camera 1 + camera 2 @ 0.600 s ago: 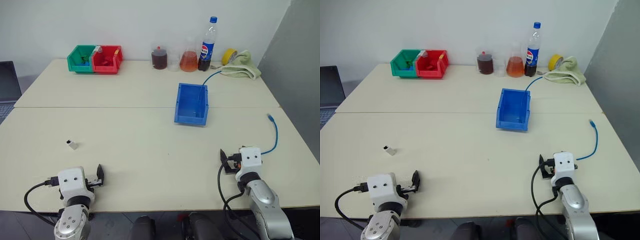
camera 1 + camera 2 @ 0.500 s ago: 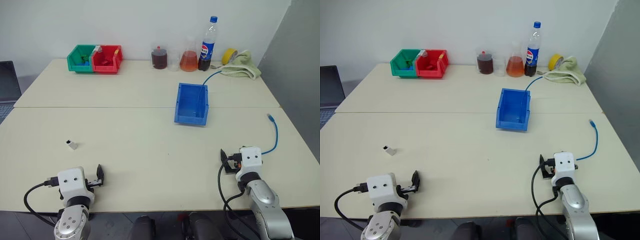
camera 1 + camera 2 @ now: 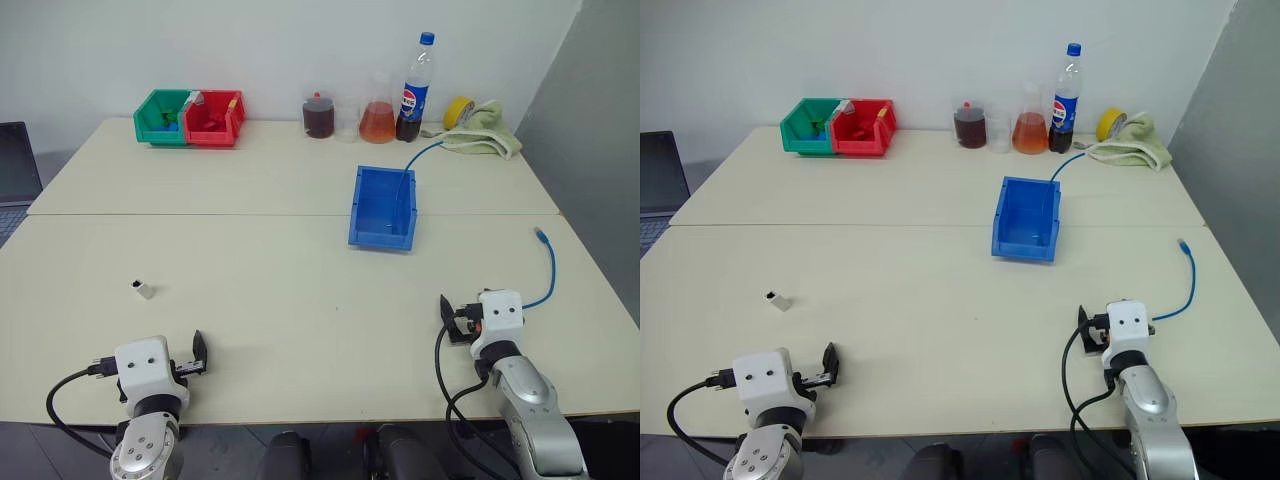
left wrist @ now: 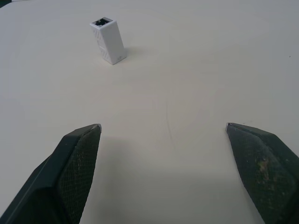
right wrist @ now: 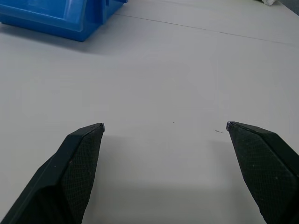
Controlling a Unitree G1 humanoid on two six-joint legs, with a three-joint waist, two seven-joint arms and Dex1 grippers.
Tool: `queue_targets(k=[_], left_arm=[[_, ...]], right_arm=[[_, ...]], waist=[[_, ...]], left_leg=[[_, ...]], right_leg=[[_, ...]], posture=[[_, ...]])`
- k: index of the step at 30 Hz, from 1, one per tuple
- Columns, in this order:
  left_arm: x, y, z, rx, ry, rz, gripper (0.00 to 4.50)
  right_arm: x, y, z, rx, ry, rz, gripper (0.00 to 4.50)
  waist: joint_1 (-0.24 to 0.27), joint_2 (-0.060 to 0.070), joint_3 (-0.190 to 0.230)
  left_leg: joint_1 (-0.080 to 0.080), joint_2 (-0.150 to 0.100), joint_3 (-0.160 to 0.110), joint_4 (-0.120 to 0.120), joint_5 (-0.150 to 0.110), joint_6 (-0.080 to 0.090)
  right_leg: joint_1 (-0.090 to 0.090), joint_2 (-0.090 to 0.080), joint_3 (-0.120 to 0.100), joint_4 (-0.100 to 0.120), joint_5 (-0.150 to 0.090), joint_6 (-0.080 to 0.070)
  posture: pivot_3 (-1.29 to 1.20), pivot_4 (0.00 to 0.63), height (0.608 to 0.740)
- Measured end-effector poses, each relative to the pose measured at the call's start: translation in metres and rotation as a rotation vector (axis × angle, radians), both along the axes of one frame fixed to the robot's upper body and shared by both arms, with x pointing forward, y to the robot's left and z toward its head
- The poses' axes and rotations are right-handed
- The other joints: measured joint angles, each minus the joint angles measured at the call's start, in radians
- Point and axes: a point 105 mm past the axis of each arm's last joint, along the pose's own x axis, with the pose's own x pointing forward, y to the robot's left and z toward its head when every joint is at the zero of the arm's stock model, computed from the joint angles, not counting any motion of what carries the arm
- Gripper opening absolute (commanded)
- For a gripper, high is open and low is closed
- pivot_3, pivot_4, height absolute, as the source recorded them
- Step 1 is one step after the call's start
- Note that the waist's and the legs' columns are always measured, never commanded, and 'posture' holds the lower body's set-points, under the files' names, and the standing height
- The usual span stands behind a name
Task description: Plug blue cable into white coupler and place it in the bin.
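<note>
The white coupler (image 3: 145, 290) is a tiny block with a dark end, lying on the near left of the table. My left gripper (image 4: 163, 126) is open and empty near the front edge, and the coupler (image 4: 108, 41) lies a short way ahead of it and slightly to the left. The blue cable (image 3: 549, 272) curves along the right side, its clear plug end (image 3: 540, 235) resting on the table. My right gripper (image 5: 165, 125) is open and empty at the front right, just left of the cable. The bin (image 3: 383, 207) stands mid-table, beyond the right gripper.
A green bin (image 3: 162, 117) and a red bin (image 3: 213, 118) stand at the back left. Jars, a flask (image 3: 377, 122), a cola bottle (image 3: 413, 92), yellow tape and a green cloth (image 3: 482, 130) line the back right. More blue cable (image 3: 420, 154) runs from the cloth to the blue bin's rim.
</note>
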Motion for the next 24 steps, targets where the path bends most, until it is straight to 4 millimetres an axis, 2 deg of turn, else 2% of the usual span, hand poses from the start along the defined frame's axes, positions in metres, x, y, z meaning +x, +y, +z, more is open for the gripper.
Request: queue_targets(k=[16,18,20,21,24], left_arm=[[0.009,-0.010,0.005,-0.039,-0.026,-0.072,4.50],[0.017,-0.017,0.014,-0.050,-0.051,-0.141,4.50],[0.032,-0.030,0.029,-0.018,-0.064,-0.294,4.50],[0.046,-0.043,0.045,0.013,-0.083,-0.436,4.50],[0.074,-0.079,0.093,0.047,-0.187,-0.704,4.50]], right_arm=[[0.000,0.000,0.000,-0.004,-0.001,-0.003,4.47],[0.000,-0.001,0.000,-0.006,0.000,-0.005,4.47],[-0.002,-0.005,-0.002,-0.010,0.008,-0.015,4.47],[-0.003,-0.006,-0.001,-0.013,0.008,-0.019,4.47],[-0.007,-0.010,-0.002,-0.027,0.011,-0.038,4.47]], waist=[[0.000,0.000,0.000],[0.000,0.000,0.000],[0.004,-0.002,0.001],[0.010,-0.001,0.002],[0.013,0.001,0.002]], left_leg=[[0.000,0.000,0.000,0.000,0.000,0.000],[0.000,0.000,0.000,0.000,0.000,0.000],[0.000,0.000,-0.002,0.001,0.000,0.000],[-0.001,0.000,-0.004,0.002,0.000,-0.001],[0.000,0.000,-0.003,0.002,0.001,-0.001]], right_leg=[[0.000,0.000,0.000,0.000,0.000,0.000],[0.000,0.000,0.000,0.000,0.000,0.000],[0.000,0.001,-0.002,0.001,0.000,0.000],[0.000,0.001,-0.004,0.002,0.000,-0.001],[0.002,0.000,-0.004,0.002,0.000,0.000]], posture=[[0.00,0.150,0.740],[0.00,0.150,0.740],[0.00,0.150,0.740],[0.00,0.150,0.740],[0.00,0.150,0.740]])
